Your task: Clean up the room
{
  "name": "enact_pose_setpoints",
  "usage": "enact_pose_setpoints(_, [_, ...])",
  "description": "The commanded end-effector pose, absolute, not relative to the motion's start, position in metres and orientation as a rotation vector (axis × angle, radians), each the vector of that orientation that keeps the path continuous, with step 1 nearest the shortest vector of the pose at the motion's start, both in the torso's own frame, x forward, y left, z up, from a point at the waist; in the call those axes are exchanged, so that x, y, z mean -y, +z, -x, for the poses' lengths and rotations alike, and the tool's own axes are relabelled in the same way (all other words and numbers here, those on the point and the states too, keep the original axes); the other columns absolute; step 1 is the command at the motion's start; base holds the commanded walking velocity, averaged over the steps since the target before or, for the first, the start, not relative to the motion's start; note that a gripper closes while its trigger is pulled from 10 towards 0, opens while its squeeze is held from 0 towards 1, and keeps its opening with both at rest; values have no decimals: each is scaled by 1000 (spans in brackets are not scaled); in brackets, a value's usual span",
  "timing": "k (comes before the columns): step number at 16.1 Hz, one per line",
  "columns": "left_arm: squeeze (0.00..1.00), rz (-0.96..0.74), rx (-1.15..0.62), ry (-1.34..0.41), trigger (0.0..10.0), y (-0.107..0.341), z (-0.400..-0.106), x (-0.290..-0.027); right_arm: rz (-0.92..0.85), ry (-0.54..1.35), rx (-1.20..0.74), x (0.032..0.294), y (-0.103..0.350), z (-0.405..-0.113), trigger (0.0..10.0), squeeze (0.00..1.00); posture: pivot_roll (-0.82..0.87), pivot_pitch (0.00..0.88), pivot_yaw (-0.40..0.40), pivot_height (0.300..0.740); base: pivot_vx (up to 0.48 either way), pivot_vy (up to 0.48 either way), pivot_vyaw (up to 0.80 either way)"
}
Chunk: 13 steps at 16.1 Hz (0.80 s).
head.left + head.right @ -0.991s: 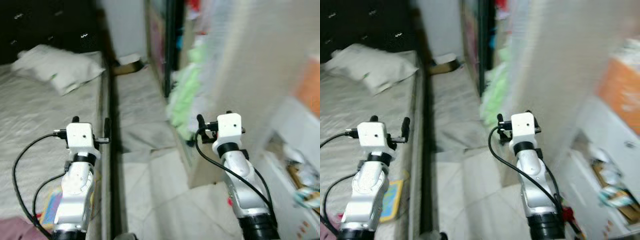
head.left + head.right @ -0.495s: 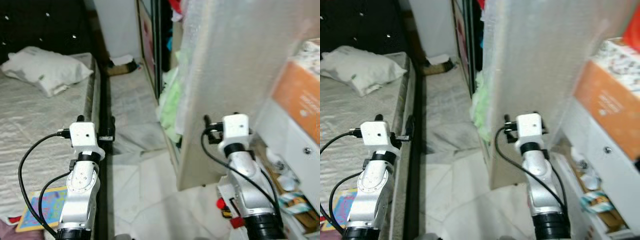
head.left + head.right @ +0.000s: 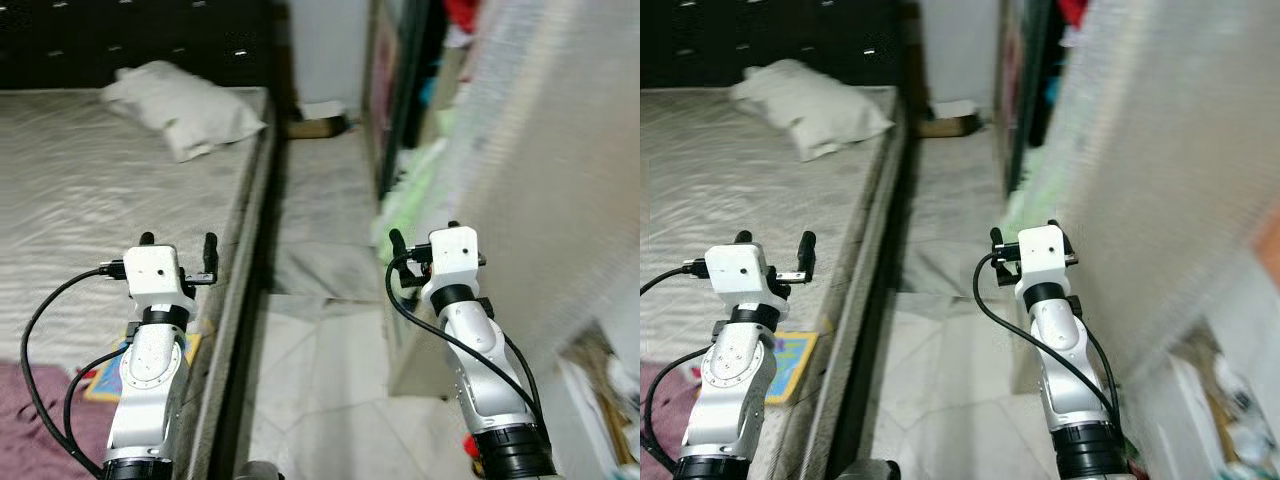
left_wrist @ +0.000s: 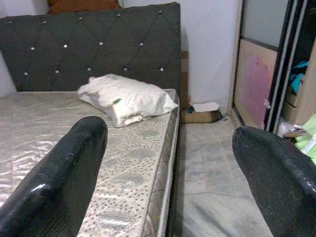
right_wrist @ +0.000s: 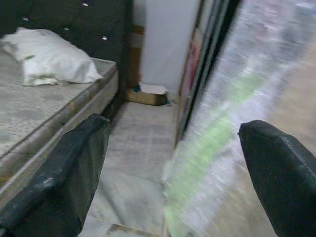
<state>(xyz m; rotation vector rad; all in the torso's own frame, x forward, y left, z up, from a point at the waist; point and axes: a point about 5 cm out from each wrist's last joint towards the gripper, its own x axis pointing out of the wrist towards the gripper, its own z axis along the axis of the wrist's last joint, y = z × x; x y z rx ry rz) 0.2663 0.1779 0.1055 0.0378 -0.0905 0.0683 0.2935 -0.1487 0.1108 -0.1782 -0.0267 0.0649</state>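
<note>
The robot stands in the narrow aisle beside the bed (image 3: 90, 190), and everything here is placed from that bed. Both arms are raised in front of the body. The left gripper (image 3: 178, 243) hovers over the bed's near edge with its fingers spread wide and nothing between them; the right gripper (image 3: 422, 238) hangs over the aisle floor (image 3: 320, 360) on the far side from the bed, likewise wide open and empty.

Nothing is in hand, so the step looks like searching and approaching rather than grasping. Likely things to tidy: a colourful flat item (image 3: 790, 352), perhaps a book, lying on the bed just below the left arm, next to a purple cloth (image 3: 35, 410) at the bed's near corner; a white pillow (image 3: 185, 95) near the dark headboard (image 4: 94, 44); a small cardboard box (image 3: 315, 125) on the floor beyond the bed's head end; and pale green fabric (image 3: 410, 195) spilling from the wardrobe (image 3: 395, 90) across the aisle.

To do this well, the robot should steady its head, since the wardrobe side is smeared with blur, then pick the closest target, probably the flat item, and bring the open left gripper down squarely over its edge.
</note>
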Motion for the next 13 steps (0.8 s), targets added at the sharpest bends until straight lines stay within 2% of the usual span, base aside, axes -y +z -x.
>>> enact_pose_setpoints(1, [0, -33, 103, 66, 10000, 109, -268, -177, 171, 79, 41, 147, 114, -296, 10000, 0, 24, 5, 13, 740, 0, 0, 800])
enact_pose_setpoints(4, [0, -33, 111, 63, 10000, 110, -268, -177, 206, 124, 99, 138, 122, -296, 10000, 0, 27, 5, 14, 740, 0, 0, 800])
enact_pose_setpoints(13, [0, -35, 120, 60, 10000, 112, -272, -177, 172, 151, 104, 132, 122, -306, 10000, 0, 38, 0, 9, 740, 0, 0, 800])
